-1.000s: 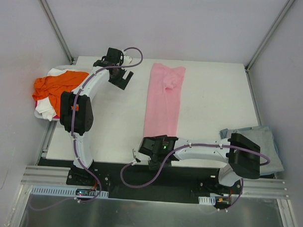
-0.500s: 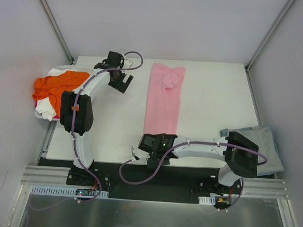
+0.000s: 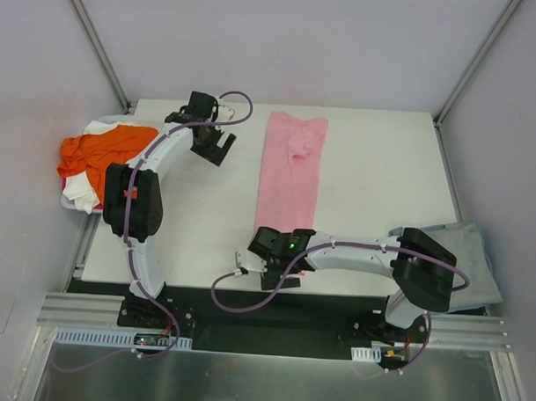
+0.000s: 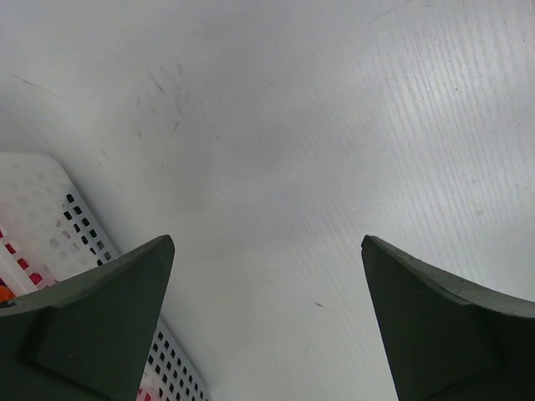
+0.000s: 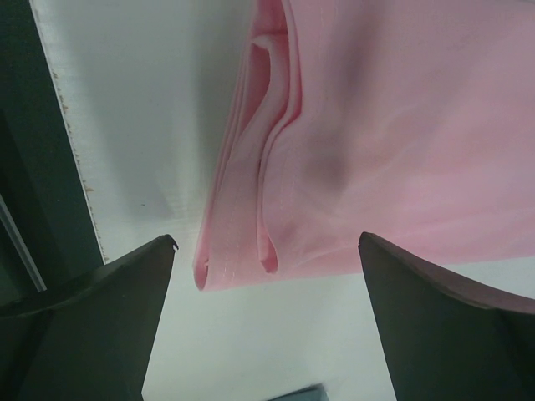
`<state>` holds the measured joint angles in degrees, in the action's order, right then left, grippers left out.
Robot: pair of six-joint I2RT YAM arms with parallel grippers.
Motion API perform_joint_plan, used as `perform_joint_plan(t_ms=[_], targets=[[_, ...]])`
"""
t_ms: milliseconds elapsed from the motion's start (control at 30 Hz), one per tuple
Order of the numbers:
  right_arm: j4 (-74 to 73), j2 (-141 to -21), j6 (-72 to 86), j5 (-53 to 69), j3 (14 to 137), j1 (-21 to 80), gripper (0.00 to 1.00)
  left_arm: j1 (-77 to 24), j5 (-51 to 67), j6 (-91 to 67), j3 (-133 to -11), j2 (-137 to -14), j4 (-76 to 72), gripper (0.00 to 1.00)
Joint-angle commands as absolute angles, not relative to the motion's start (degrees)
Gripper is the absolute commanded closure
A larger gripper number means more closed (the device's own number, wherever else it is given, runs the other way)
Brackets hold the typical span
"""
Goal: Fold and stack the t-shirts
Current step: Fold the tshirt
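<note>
Pink t-shirt (image 3: 291,179) lies in a long folded strip mid-bench (image 3: 384,169). Right gripper (image 3: 281,276) is at its near end, left gripper (image 3: 215,148) over bare bench, far-left. Orange t-shirt (image 3: 98,151) is heaped on white t-shirt (image 3: 85,197) off the left edge. Grey-blue t-shirt (image 3: 477,261) is at the right edge.

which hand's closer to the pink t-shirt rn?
Right. The right hand hangs open at the pink t-shirt's near end; the left hand sits apart, off to the left of its far end.

The white counter (image 3: 374,195) carries a light pink t-shirt (image 3: 289,179), folded into a long strip down its middle. A grey-blue t-shirt (image 3: 482,252) lies at the right near corner.
</note>
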<state>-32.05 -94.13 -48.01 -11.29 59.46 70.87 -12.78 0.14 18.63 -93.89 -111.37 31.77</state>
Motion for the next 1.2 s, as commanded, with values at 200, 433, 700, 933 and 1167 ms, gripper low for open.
perform_joint_plan(t_ms=[200,433,700,933,1167], targets=[[-30.8,-94.9,-50.4,-4.5,59.8,67.2,0.04,-13.0,2.5,17.9,-92.1,-107.9,30.7,0.04],[-28.9,-96.9,-51.3,-3.2,60.1,65.7,0.05,-13.0,3.2,17.7,-90.9,-107.3,30.3,0.05],[-27.4,-99.3,-51.3,-1.8,60.1,65.4,0.06,-13.1,2.8,17.6,-90.0,-106.7,30.1,0.04],[-26.9,-100.3,-51.8,-0.5,59.3,64.6,0.15,-13.1,2.7,17.6,-89.0,-106.3,30.0,0.05],[-26.8,-100.7,-53.4,5.5,58.9,62.9,0.27,-13.1,2.7,17.4,-88.4,-105.5,29.9,0.04]])
